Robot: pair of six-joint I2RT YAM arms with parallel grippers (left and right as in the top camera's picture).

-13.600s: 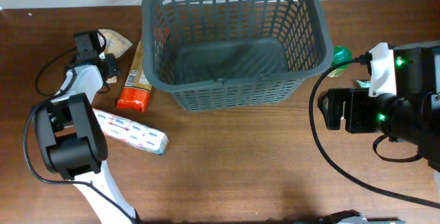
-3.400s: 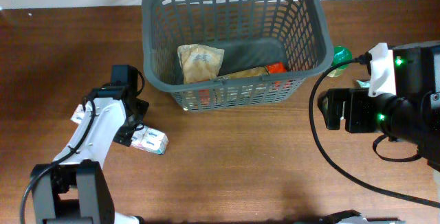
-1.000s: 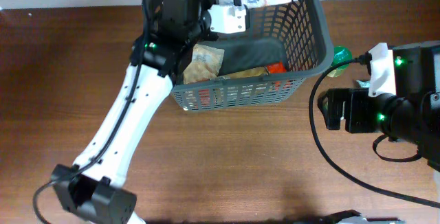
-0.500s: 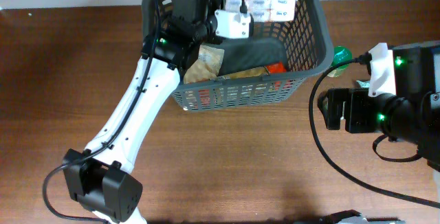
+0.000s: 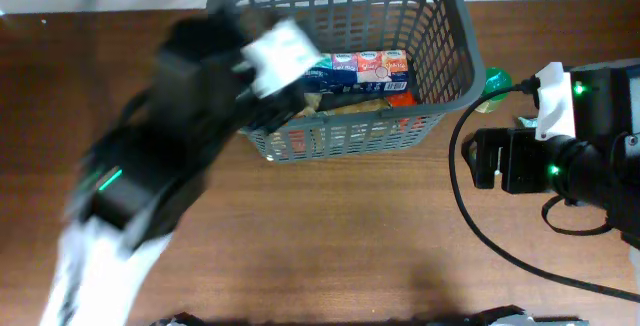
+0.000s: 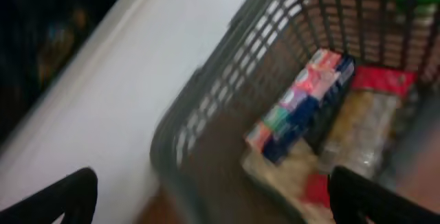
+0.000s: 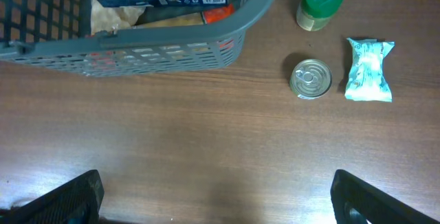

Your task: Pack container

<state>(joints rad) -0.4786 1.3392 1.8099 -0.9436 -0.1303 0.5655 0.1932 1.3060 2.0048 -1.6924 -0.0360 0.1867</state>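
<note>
The container [image 5: 345, 138], a dark grey slotted basket, stands at the table's back middle. Inside it a Kleenex tissue pack [image 5: 355, 66] lies on top of a tan bag [image 5: 335, 108] and a red packet [image 5: 402, 96]. My left arm is a blur of motion in front of the basket's left side. In the left wrist view my left gripper [image 6: 216, 200] is open and empty over the container's rim [image 6: 206, 93], with the tissue pack [image 6: 302, 104] below. My right gripper [image 7: 220, 200] hangs open and empty over bare table, right of the container [image 7: 172, 35].
A green-lidded jar [image 7: 320, 4], a tin can [image 7: 311, 78] and a white-green packet [image 7: 369, 69] lie on the table right of the basket. The jar [image 5: 497, 81] shows beside the right arm, whose black cable loops across the table.
My left gripper has opened and let go of the tissue pack, which now lies in the basket. The left arm has swung back toward the front left. The right arm has not moved.
</note>
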